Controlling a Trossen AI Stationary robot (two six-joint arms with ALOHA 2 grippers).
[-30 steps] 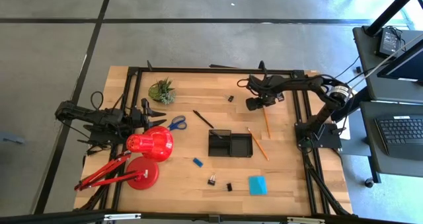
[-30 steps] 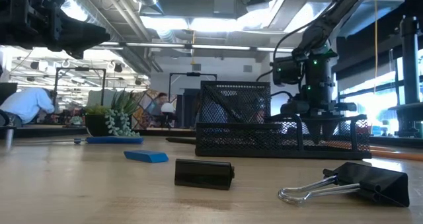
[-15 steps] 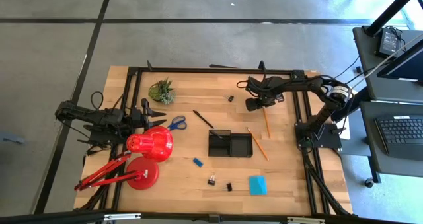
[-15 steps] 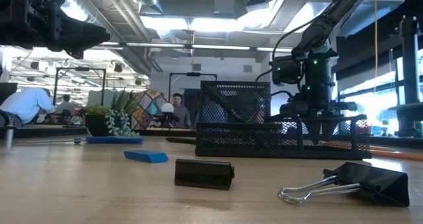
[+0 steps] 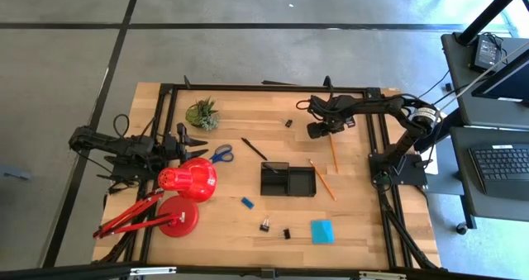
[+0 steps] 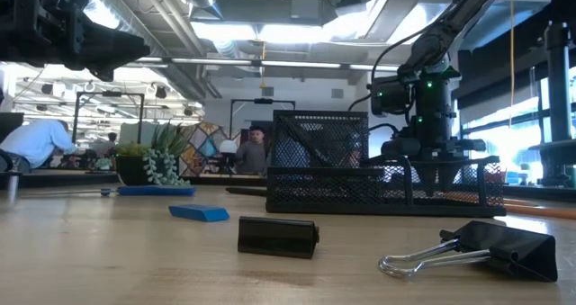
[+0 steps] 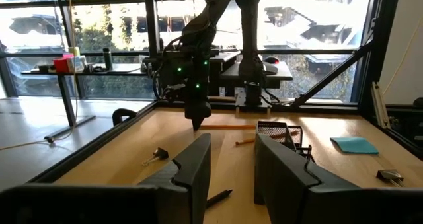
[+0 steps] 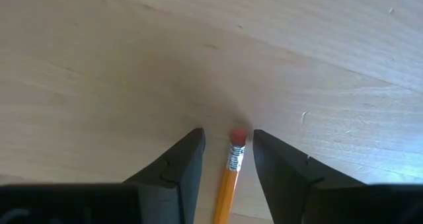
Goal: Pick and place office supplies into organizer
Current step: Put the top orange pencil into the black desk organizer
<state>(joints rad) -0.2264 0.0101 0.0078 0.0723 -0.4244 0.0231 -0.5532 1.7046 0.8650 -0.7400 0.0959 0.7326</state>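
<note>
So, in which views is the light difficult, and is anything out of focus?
Low view: bright ceiling lights and window glare behind the organizer; the nearest binder clip looks soft. Left wrist view: strong backlight from the windows, so the right gripper shows only as a dark shape. Right wrist view: even light, a soft shadow around the pencil. High view: even.

Grey concrete floor (image 5: 74, 49) crossed by dark lines, wooden counter (image 5: 248, 218), large windows (image 7: 310, 49), ceiling lights (image 6: 261, 31), side desk with keyboard (image 5: 502, 166).
</note>
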